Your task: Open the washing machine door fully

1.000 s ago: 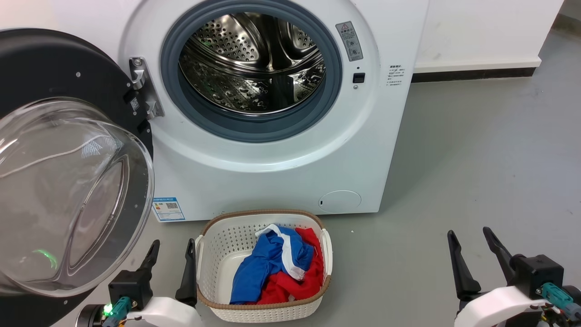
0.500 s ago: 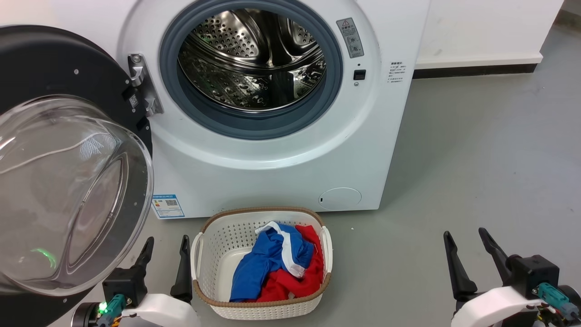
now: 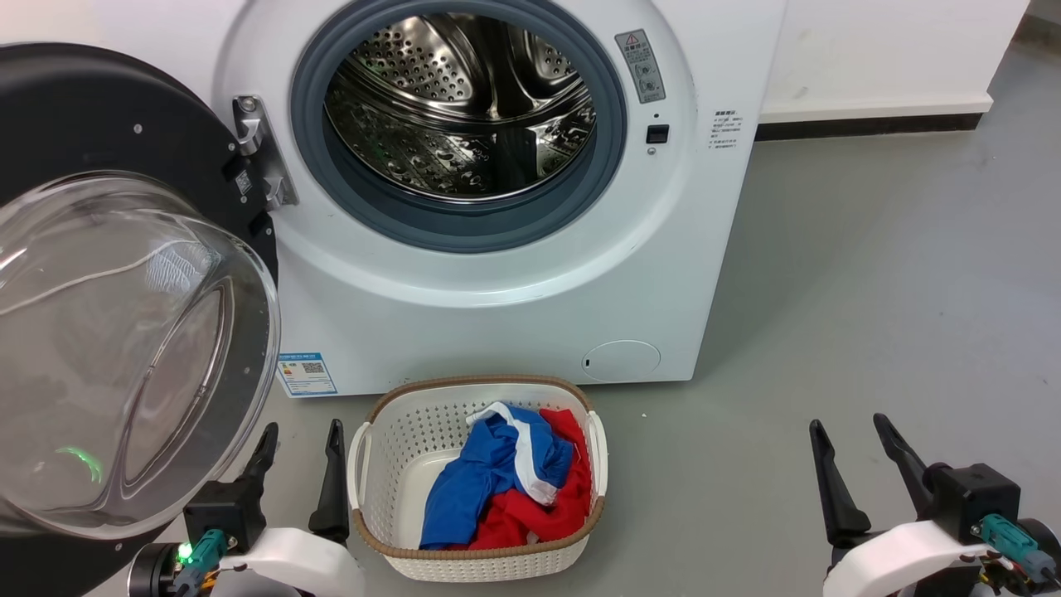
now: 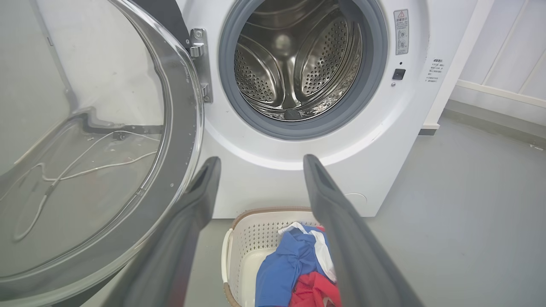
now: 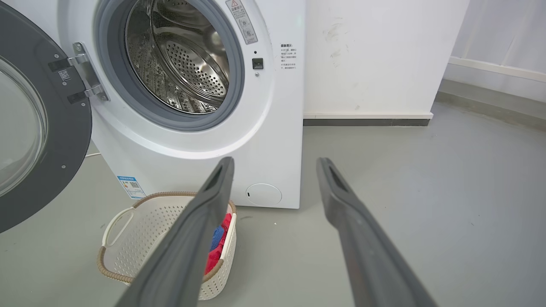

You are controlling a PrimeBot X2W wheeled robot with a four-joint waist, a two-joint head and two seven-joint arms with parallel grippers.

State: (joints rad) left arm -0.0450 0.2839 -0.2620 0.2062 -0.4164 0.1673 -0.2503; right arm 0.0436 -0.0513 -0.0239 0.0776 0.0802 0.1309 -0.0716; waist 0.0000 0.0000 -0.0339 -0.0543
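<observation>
Against the white wall stands the washing machine (image 3: 497,282), its steel drum mouth wholly exposed. At its left side the washing machine door (image 3: 108,108) is swung wide, glass bowl bulging toward the robot, so nothing blocks loading; I judge the task essentially done. On the floor just before the machine sits a laundry basket (image 3: 580,406) of blue and red clothes, handy to the opening. Low down, the left end effector (image 3: 302,429), near the door's lower edge, and the right end effector (image 3: 848,424), well apart, hover with fingers spread, gripping nothing. A metal hinge (image 3: 264,157) carries the door.
</observation>
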